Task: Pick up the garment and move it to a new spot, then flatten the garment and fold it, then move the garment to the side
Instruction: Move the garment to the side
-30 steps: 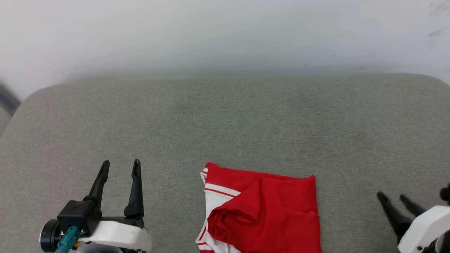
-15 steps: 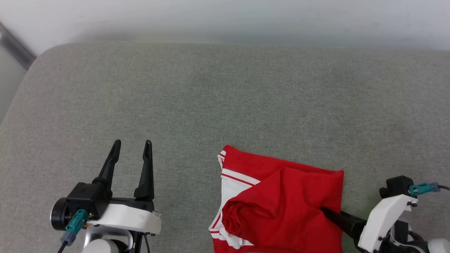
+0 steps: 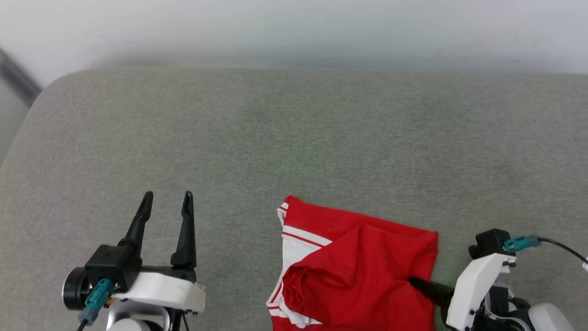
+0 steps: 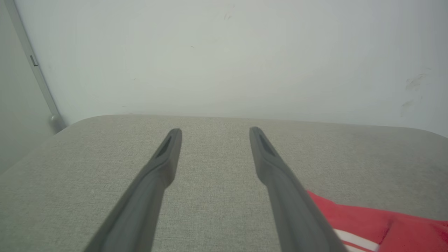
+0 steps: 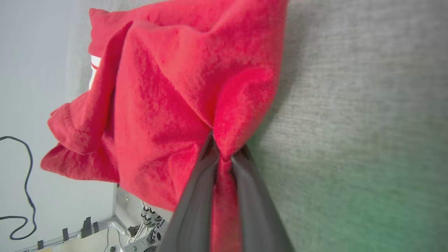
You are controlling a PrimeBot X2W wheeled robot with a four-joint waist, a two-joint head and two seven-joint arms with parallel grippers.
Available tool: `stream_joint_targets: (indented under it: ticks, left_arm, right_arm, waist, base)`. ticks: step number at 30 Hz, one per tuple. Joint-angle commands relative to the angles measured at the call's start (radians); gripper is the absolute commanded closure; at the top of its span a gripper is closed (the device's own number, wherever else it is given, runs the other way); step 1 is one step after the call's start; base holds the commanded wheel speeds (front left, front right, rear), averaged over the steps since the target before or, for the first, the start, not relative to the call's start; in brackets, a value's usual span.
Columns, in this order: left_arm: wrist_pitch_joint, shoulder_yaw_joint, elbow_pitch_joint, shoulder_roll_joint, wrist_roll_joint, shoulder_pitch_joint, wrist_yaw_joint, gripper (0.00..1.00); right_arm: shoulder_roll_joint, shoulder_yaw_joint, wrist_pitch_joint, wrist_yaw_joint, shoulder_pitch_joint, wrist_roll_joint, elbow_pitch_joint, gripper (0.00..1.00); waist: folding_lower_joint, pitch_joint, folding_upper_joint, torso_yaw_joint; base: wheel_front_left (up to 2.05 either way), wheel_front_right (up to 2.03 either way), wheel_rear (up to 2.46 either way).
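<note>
At the right gripper: closed almost fully, with a pinch of the garment squeezed between the two fingers. Grips at the right edge of the cloth, probably for the thin fold there, easy to fit between narrow fingers. Draws the red cloth into tight creases running toward the fingertips, so a firm hold in my judgement, not only a touch.

As for the garment: lies bunched on the grey cushion, at the near edge and right of the middle, partly cut by the bottom of the head view. Red body on top, white sleeve with thin red stripes at the left side. No lettering to see. Not flat, with one rolled lump at the lower left. Seems to reach a little over the front edge of the cushion in the right wrist view.

At the left gripper: wide open, holding nothing, above bare cushion well apart from the garment, fingers pointing toward the wall. Probably parked there to leave room for a one-arm pick.

Looks like the first step, the pick-up before the move to a new spot. Not lifted yet. Much free cushion behind and to the left for the new spot. With only one pinch at an edge, likely to hang long and drag, so better to raise well before going sideways.
</note>
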Motion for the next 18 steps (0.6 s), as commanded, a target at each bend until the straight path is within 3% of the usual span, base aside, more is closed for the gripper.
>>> stream_joint_targets:
  ticks: [1, 6, 7, 8, 13, 18]
  left_arm:
    - [-0.002, 0.007, 0.002, 0.003, 0.004, 0.017, 0.002, 0.00]
    - [-0.002, 0.020, -0.009, 0.009, 0.004, 0.057, 0.006, 0.00]
    - [-0.002, 0.027, -0.028, 0.014, 0.005, 0.072, 0.014, 0.00]
    - [-0.002, 0.028, -0.035, 0.017, 0.007, 0.073, 0.014, 0.00]
    - [0.007, 0.028, -0.081, 0.039, 0.022, 0.037, 0.011, 0.00]
    - [0.029, 0.018, -0.128, 0.061, 0.044, -0.033, -0.003, 0.00]
  right_arm:
    - [-0.019, 0.008, -0.013, -0.001, -0.016, -0.024, 0.006, 1.00]
    - [-0.081, 0.039, -0.041, -0.001, -0.049, -0.169, 0.014, 1.00]
    - [-0.121, 0.050, -0.029, -0.001, -0.078, -0.237, 0.001, 1.00]
    - [-0.133, 0.052, -0.024, -0.001, -0.092, -0.257, -0.003, 1.00]
    - [-0.167, 0.064, -0.034, -0.001, -0.185, -0.332, -0.024, 1.00]
    - [-0.181, 0.039, -0.106, -0.001, -0.296, -0.394, 0.013, 1.00]
  waist:
    - [0.0000, -0.031, 0.0000, -0.036]
    - [0.0000, -0.074, 0.0000, -0.133]
    - [0.0000, -0.079, 0.0000, -0.208]
    - [0.0000, -0.074, 0.0000, -0.234]
    - [0.0000, -0.004, 0.0000, -0.366]
    - [0.0000, 0.112, 0.0000, -0.454]
  base:
    - [0.00, 0.00, 0.00]
    - [0.00, 0.00, 0.00]
    - [0.00, 0.00, 0.00]
    - [0.00, 0.00, 0.00]
    - [0.00, 0.00, 0.00]
    - [0.00, 0.00, 0.00]
